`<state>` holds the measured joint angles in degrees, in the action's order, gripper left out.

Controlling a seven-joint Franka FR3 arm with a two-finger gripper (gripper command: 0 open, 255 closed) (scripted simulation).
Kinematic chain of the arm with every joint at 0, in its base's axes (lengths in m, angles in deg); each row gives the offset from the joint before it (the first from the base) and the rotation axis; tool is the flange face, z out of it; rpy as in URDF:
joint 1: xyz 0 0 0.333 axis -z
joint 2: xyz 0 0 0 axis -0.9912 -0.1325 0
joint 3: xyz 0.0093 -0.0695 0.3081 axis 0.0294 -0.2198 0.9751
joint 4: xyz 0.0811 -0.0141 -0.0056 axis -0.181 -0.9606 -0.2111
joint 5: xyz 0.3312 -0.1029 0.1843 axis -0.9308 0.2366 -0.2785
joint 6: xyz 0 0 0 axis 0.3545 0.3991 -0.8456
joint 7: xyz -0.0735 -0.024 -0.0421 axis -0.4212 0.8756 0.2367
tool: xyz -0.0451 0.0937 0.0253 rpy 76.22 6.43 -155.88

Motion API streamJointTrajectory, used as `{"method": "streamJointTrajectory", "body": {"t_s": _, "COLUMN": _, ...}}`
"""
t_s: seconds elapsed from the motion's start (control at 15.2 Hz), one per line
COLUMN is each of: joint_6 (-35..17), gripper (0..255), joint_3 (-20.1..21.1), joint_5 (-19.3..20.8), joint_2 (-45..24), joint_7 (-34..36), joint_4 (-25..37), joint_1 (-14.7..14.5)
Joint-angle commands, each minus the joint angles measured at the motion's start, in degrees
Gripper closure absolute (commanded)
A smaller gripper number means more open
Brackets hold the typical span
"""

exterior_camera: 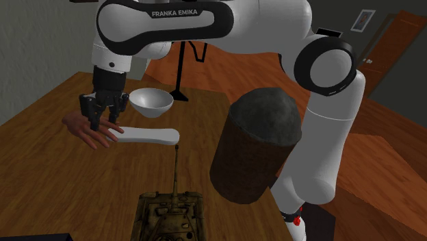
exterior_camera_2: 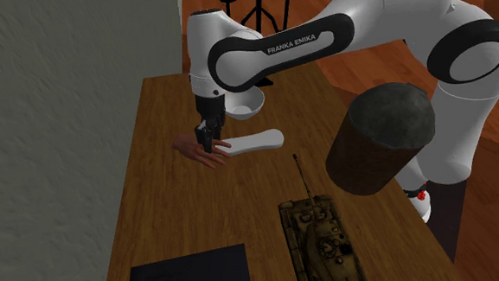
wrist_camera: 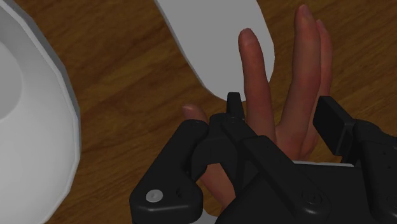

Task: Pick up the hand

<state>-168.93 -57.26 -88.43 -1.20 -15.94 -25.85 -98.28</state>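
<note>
Fingers (wrist_camera: 233, 109) of the gripper (wrist_camera: 283, 114) stand apart with the flesh-toned hand (wrist_camera: 305, 63) between them; I cannot tell whether they touch it. It lies flat on the wooden table (exterior_camera_2: 155, 209), near the wall-side edge. I see bare wood running toward the black slab (exterior_camera_2: 189, 272). Near the hand sits a white bowl (exterior_camera_2: 242, 107), its hollow plain white.

My shoulder and second exterior cameras both look down on the brown wooden table (exterior_camera: 41, 171); my wrist camera looks along the black gripper (wrist_camera: 280, 103), close above it.

a reddish-tan hand (exterior_camera: 89, 130), white bowl (exterior_camera: 151, 101), brown wood-grain table (exterior_camera: 41, 171), olive camouflage tank (exterior_camera: 171, 213).
</note>
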Motion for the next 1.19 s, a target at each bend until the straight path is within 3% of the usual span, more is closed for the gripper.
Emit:
{"method": "streamJointTrajectory", "body": {"t_s": 0.0, "joint_6": 0.0, "gripper": 255, "joint_3": 0.0, "joint_5": 0.0, "joint_2": 0.0, "joint_7": 0.0, "joint_4": 0.0, "joint_1": 0.0}}
{"method": "streamJointTrajectory", "body": {"t_s": 1.12, "joint_6": 11.0, "gripper": 255, "joint_3": 0.0, "joint_5": 0.7, "joint_2": 0.3, "joint_7": 2.7, "joint_4": 11.0, "joint_1": 0.1}}
